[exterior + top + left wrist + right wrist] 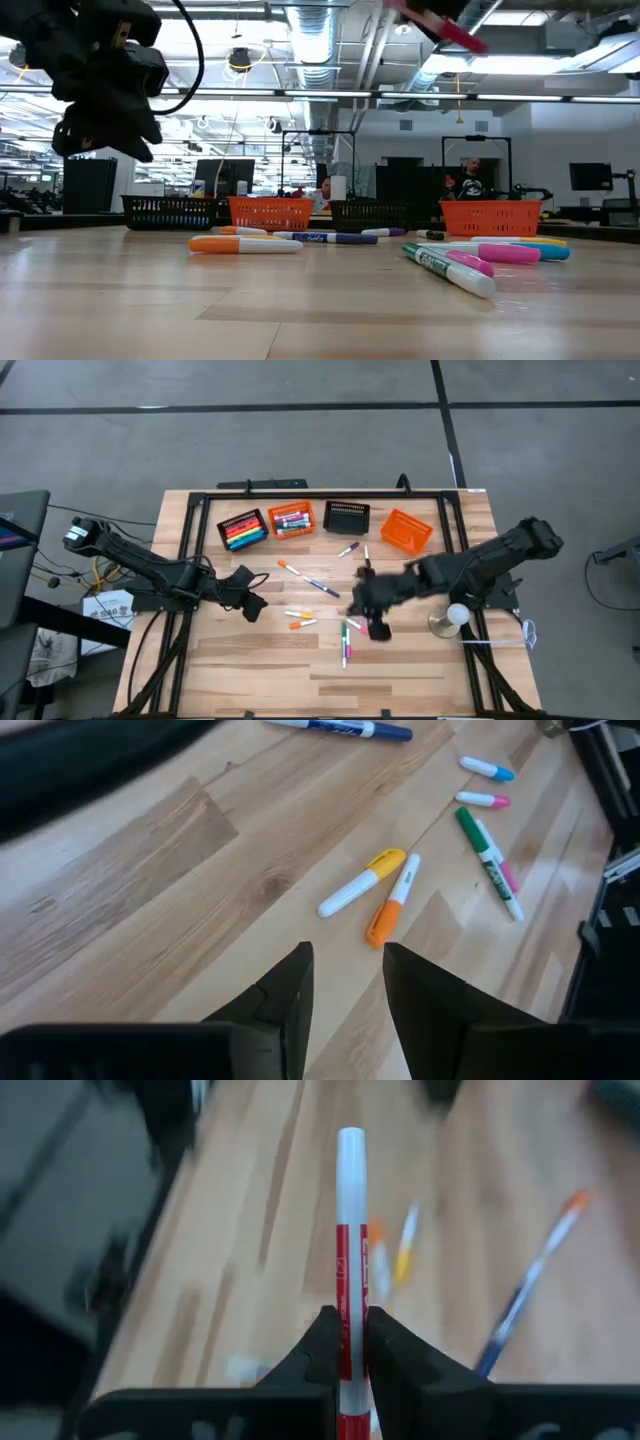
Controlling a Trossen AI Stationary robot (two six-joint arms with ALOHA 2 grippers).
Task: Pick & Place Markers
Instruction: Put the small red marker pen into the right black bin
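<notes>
Looking down, we see a wooden table (250,660) with two dark arms reaching inward. The right gripper (346,1342) hangs above the table's middle, its fingers pressed together on a red marker (349,1260) with a white barrel end, which stands out past the fingertips. In the low view this red marker (452,30) shows tilted, high above the tabletop. The left gripper (345,982) hovers over the left part of the table with a gap between its fingers and nothing in it. Just ahead of it lie a yellow marker (362,881) and an orange marker (393,900), tips close together. Farther on we see a green marker (484,848), a pink marker (483,799) and a blue marker (345,728) loose on the wood. Along the far edge sit four baskets: a black one (243,529) and an orange one (290,519) holding markers, another black (347,517) and another orange (405,530).
</notes>
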